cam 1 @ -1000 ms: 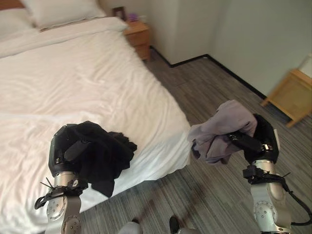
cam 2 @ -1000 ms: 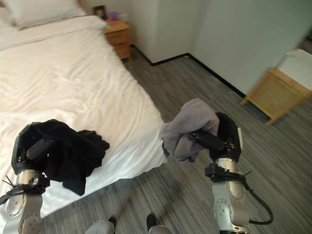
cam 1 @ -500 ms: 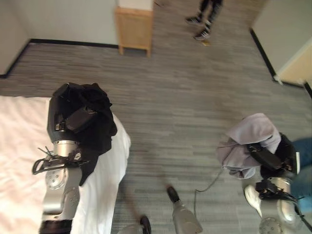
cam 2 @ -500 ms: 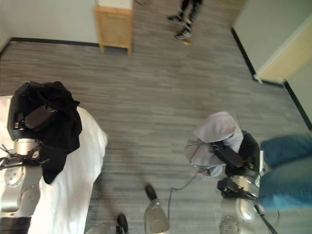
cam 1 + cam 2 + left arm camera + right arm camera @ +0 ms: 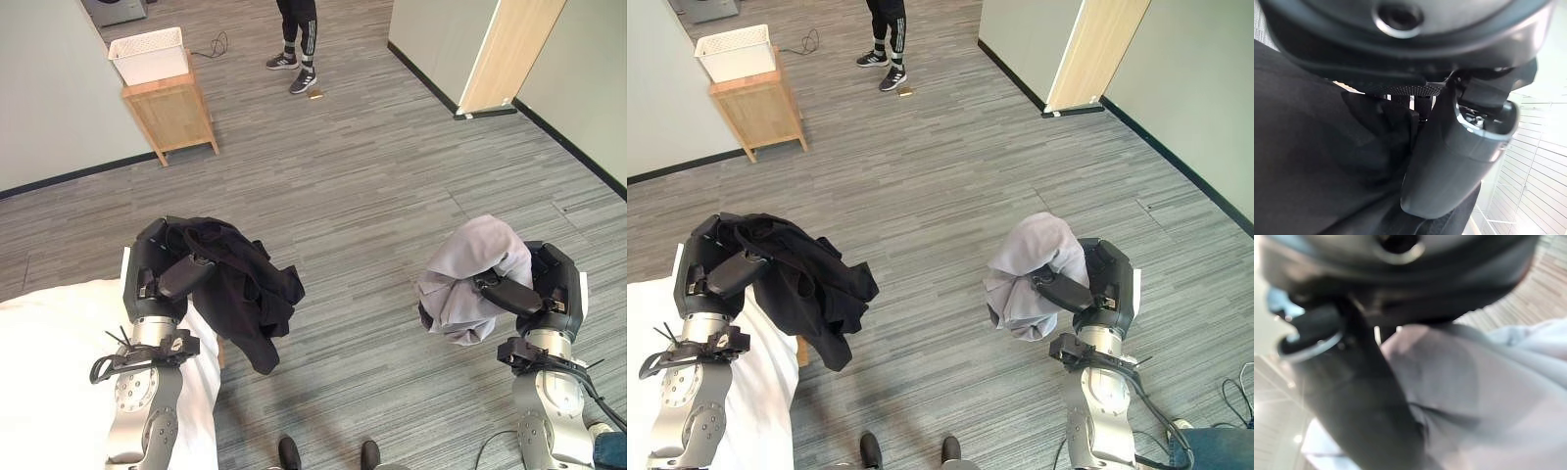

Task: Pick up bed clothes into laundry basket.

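Carry step: my left robot hand (image 5: 162,274) grips crumpled black garment (image 5: 245,289), right robot hand (image 5: 534,294) grips bunched grey garment (image 5: 470,274); next, reach far white slatted laundry basket (image 5: 149,55).

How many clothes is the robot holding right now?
2. A black garment is clutched in the left hand, and a grey garment is bunched in the right hand. More could be hidden inside either bundle.

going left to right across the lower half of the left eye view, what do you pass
bed → left hand → black garment → grey garment → right hand
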`<state>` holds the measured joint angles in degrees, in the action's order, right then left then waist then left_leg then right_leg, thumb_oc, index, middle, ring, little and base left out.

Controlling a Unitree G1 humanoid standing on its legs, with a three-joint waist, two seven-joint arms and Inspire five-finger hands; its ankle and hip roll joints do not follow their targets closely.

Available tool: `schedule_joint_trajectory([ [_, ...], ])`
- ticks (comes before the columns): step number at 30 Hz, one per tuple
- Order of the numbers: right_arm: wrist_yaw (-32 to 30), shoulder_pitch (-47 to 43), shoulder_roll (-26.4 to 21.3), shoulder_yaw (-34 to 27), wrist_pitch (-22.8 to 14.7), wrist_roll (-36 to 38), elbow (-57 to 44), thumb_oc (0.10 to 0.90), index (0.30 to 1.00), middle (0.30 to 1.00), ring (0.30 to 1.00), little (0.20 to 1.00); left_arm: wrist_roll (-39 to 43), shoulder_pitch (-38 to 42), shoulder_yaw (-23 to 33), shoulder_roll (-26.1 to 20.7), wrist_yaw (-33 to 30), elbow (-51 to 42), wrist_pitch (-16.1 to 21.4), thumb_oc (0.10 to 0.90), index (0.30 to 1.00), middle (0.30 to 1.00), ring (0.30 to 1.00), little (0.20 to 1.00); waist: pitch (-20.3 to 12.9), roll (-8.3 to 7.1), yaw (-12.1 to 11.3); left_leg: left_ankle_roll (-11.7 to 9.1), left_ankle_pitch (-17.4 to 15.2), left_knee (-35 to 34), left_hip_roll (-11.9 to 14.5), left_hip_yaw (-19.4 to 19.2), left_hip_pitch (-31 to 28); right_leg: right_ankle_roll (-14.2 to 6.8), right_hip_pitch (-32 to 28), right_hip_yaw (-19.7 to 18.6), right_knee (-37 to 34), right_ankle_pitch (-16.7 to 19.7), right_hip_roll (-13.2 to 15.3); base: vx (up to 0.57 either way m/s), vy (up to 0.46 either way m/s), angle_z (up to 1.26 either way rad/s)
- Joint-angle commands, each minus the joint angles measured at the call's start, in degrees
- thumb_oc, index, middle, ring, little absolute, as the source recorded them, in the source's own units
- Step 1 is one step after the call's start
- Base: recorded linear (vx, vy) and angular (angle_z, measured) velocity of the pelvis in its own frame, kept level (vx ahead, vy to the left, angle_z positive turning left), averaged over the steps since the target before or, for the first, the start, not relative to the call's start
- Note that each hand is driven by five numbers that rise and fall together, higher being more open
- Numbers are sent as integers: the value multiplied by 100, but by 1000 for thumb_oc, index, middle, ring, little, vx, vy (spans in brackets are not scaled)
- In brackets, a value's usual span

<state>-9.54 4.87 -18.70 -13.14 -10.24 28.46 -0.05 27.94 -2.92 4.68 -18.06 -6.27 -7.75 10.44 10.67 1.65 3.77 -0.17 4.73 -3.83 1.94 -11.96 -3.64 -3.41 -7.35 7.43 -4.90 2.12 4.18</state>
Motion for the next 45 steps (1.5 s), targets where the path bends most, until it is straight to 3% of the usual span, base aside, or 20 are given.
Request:
schedule_joint_trajectory([
  [1,113,115,107,616,-277,373,460,400,300,300,300,300,-407,990,-287,-418,-266,823,354,400,300,300,300,300,-162,-323,-106,-166,-826,866,-48,881,103,-160,143,-252,909,-893,147,58,3,23],
  [11,-16,-711,-425,482,-273,147,415,400,300,300,300,300,-531,792,324,-764,-377,445,440,400,300,300,300,300,-289,-339,-475,-143,-753,707,-174,1151,81,-218,-37,98,794,-891,241,12,4,10],
  [12,-17,-1195,-769,645,-257,33,314,400,300,300,300,300,-536,617,474,-870,-402,407,454,400,300,300,300,300,-291,-342,-653,-163,-725,721,-211,1276,145,-224,-41,216,762,-891,252,-20,-6,31],
  [21,508,-1734,-1151,1139,-203,224,-308,400,300,300,300,300,-515,-204,1208,-856,-528,173,484,400,300,300,300,300,-122,-405,-1024,-202,-723,910,-275,1547,342,-192,-87,452,674,-873,243,-3,-21,27],
  [27,645,-1264,-921,1041,-150,225,-555,400,300,300,300,300,-460,-353,1402,-759,-468,42,509,400,300,300,300,300,-57,-426,-1032,-183,-851,949,-270,1565,352,-205,-100,442,657,-929,245,51,-4,16],
  [28,701,-1136,-716,1125,-155,477,-568,400,300,300,300,300,-345,-219,1362,-750,-500,52,554,400,300,300,300,300,-40,-425,-1017,-172,-884,957,-280,1527,373,-220,-65,408,660,-913,260,81,18,-3],
  [35,782,-1209,-543,1344,-154,648,-562,400,300,300,300,300,-276,83,1174,-868,-482,97,634,400,300,300,300,300,-30,-401,-942,-108,-1001,963,-315,1382,412,-301,60,290,715,-907,350,71,50,-14],
  [38,771,-1284,-504,1387,-163,567,-587,400,300,300,300,300,-172,236,1119,-898,-510,195,672,400,300,300,300,300,47,-318,-928,68,-1139,963,-325,1275,390,-474,582,174,1696,-896,497,60,106,-23],
  [39,771,-1285,-503,1386,-163,567,-587,400,300,300,300,300,-172,237,1118,-898,-509,196,672,400,300,300,300,300,39,-323,-935,69,-1140,966,-328,1267,401,-475,606,164,1718,-906,502,6,139,-28],
  [40,762,-1437,-356,1539,-166,628,-650,400,300,300,300,300,-118,336,1113,-902,-568,237,711,400,300,300,300,300,253,-233,-876,181,-1252,991,-290,1127,298,-866,1184,209,2913,-366,662,39,137,-37],
  [41,770,-1465,-260,1676,-189,637,-654,400,300,300,300,300,-122,435,1033,-899,-653,308,744,400,300,300,300,300,367,-182,-808,203,-1272,1002,-256,1109,207,-965,1484,59,3436,-270,617,34,136,-50],
  [42,767,-1475,-262,1680,-192,635,-651,400,300,300,300,300,-124,448,1033,-900,-657,322,752,400,300,300,300,300,381,-195,-821,204,-1280,1006,-269,1091,204,-969,1520,29,3501,-294,631,182,39,-42],
  [43,789,-1495,-108,1833,-208,663,-716,400,300,300,300,300,-190,636,915,-915,-771,353,809,400,300,300,300,300,552,-151,-671,160,-1327,948,-159,1133,-24,-927,1991,-145,3648,-151,673,238,-46,-23],
  [45,804,-1459,-67,1819,-203,672,-781,400,300,300,300,300,-235,680,921,-922,-736,255,843,400,300,300,300,300,611,-183,-613,61,-1434,898,-61,1148,-188,-848,2180,-141,3203,-121,990,338,-141,8],
])
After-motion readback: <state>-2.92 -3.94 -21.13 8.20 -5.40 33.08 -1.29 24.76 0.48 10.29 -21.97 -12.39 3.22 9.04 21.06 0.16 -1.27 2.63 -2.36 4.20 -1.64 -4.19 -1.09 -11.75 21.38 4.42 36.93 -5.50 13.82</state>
